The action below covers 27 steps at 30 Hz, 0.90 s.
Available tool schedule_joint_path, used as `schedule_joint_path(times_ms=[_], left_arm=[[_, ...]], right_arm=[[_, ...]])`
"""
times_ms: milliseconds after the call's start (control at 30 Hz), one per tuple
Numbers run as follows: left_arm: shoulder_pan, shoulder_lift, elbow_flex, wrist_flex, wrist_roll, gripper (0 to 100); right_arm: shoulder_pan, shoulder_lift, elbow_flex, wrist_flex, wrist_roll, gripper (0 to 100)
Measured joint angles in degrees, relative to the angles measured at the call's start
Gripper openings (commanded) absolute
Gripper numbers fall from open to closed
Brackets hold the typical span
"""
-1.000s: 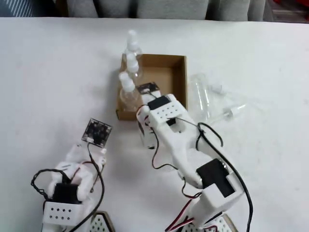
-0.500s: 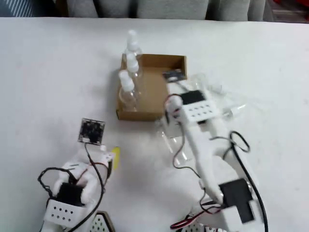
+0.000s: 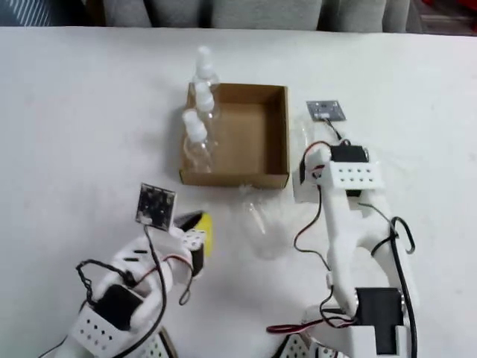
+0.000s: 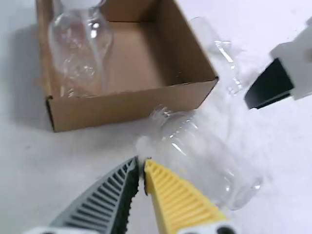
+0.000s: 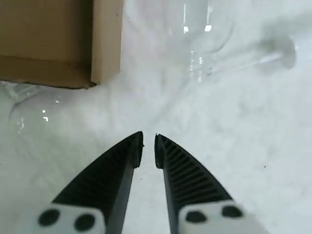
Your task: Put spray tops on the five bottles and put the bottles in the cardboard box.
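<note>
White table (image 3: 82, 112) — cardboard box (image 3: 234, 178), loose bottle (image 3: 257, 218)

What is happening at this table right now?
Two robot arms are capping bottles and boxing them. Capped bottles stand along one wall of the cardboard box. An uncapped bottle lies on the table in front of the box, the shut, empty left gripper right beside it. The right gripper, also shut and empty, hovers near another clear bottle.

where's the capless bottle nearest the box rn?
High view: bottle lies on its side just outside the cardboard box's near wall, right of centre.
</note>
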Motion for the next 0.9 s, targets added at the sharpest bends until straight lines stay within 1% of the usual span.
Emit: schedule_joint_path(times_ms=[133,200,300,433,533,600,667,800,833,900], left_arm=[[4.9,0.0,-2.0,-1.1,1.8,2],[6.9,0.1,-2.3,-2.8,2.3,2],[7.6,2.7,-2.7,-6.3,3.8,2],[7.5,15.3,-9.3,-9.7,5.9,2],[8.1,27.0,-16.1,-10.2,10.0,2],[8.3,34.5,-20.5,-10.5,14.1,3],[9.0,42.1,-23.6,-12.6,17.8,8],[8.9,54.6,-25.4,-20.0,22.5,22],[9.1,56.8,-25.4,-21.4,23.7,24],[10.5,59.6,-25.4,-22.4,25.9,25]], right_arm=[[0.4,0.0,0.0,-1.1,-1.1,1.6],[0.6,0.0,0.0,-1.7,-1.7,1.6],[0.5,0.0,0.3,-2.4,-1.9,1.6],[0.7,0.0,0.3,-2.4,-1.9,1.6],[0.6,0.0,0.3,-2.4,-1.9,1.6],[0.8,0.0,0.3,-2.4,-1.9,1.6],[0.9,0.0,0.3,-2.6,-1.9,1.6],[0.9,0.0,0.3,-3.3,-1.9,1.6],[0.9,0.0,0.3,-3.3,-1.9,1.6],[0.9,0.0,0.3,-3.3,-1.9,1.6]])
